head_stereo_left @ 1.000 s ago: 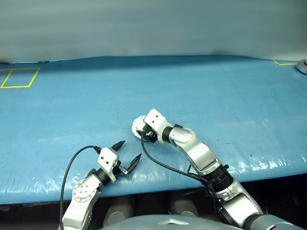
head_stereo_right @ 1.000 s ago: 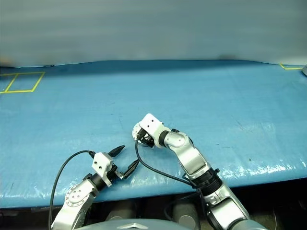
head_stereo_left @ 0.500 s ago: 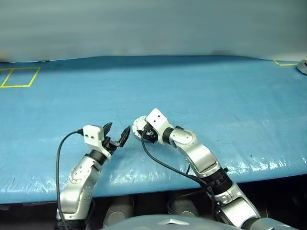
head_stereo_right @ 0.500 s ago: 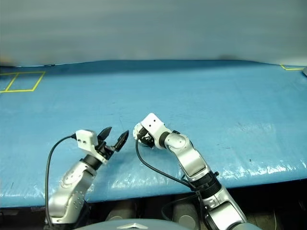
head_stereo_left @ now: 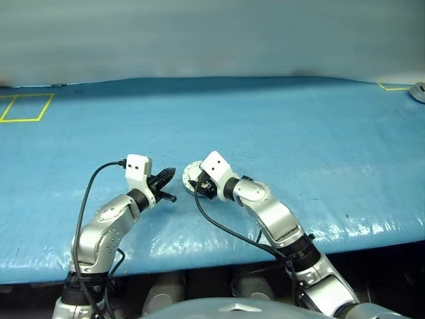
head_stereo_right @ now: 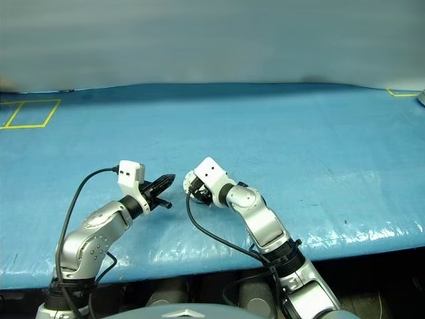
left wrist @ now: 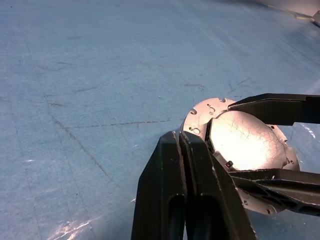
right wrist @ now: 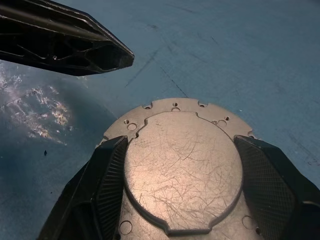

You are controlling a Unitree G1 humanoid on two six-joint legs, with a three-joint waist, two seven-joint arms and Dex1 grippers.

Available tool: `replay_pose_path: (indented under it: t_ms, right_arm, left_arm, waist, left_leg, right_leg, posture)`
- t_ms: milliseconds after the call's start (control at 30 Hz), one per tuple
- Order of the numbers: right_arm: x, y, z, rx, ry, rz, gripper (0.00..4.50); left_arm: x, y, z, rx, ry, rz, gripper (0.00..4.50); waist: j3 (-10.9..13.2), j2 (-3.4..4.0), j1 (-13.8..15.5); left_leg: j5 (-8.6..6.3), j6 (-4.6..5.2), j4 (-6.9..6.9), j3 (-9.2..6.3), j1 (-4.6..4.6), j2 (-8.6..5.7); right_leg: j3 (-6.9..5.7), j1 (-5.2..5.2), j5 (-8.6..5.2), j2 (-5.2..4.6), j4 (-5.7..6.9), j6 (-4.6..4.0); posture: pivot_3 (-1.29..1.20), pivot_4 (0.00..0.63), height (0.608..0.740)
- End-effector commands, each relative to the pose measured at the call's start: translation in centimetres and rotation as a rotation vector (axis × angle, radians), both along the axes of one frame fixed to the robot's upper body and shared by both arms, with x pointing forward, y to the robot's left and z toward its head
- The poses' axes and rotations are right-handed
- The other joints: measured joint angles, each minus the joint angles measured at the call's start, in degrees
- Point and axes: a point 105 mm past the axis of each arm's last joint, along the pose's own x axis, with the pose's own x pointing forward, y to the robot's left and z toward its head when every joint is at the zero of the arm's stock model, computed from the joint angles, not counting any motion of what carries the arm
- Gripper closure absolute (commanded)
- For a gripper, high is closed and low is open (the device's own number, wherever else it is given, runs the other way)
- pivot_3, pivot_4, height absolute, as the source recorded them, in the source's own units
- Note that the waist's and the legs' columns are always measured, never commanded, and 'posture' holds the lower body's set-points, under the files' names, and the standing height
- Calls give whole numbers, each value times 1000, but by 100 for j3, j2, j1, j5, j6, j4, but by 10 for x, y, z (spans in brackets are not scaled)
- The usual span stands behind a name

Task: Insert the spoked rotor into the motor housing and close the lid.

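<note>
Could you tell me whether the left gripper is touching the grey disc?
Apart. The right wrist view shows blue table between the shut left gripper and the disc held in the right gripper.

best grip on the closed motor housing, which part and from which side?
Take the motor housing across its round rim, at opposite points, from the robot's near side and slightly above. It is held tilted in the right pincer, its plain top offering no handle. The right pincer already straddles it that way; the left pincer, shut, sits beside it.
</note>
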Motion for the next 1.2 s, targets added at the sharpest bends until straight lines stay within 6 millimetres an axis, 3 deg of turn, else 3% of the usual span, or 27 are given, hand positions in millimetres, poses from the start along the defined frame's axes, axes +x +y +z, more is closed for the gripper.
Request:
replay_pose_path:
  t_ms: [33, 800, 1200]
  right_arm:
    - [-4, -16, -34, -89, 118, -61, 1459]
    - [-3, -13, -31, -94, 102, -57, 1459]
    - [-6, -12, -33, -109, 99, -46, 1459]
  left_arm:
    - [3, -10, 1, 20, -8, -61, 4482]
    - [-3, -36, -29, 41, 138, -193, 4482]
    - [-9, -44, -22, 83, 109, -253, 4482]
  waist:
    - [0, 0, -1]
    - [-4, -2, 26]
    - [-9, -3, 44]
  left_leg:
    - [0, 0, 0, 0, 0, 0]
    - [3, -3, 4, -1, 7, -1]
    - [3, -3, 1, 0, 15, -2]
  right_leg:
    - [0, 0, 0, 0, 0, 0]
    - [2, 7, -1, -2, 1, -3]
    - [5, 13, -1, -4, -1, -2]
  posture:
    - [0, 150, 740]
    - [0, 150, 740]
    - [0, 150, 740]
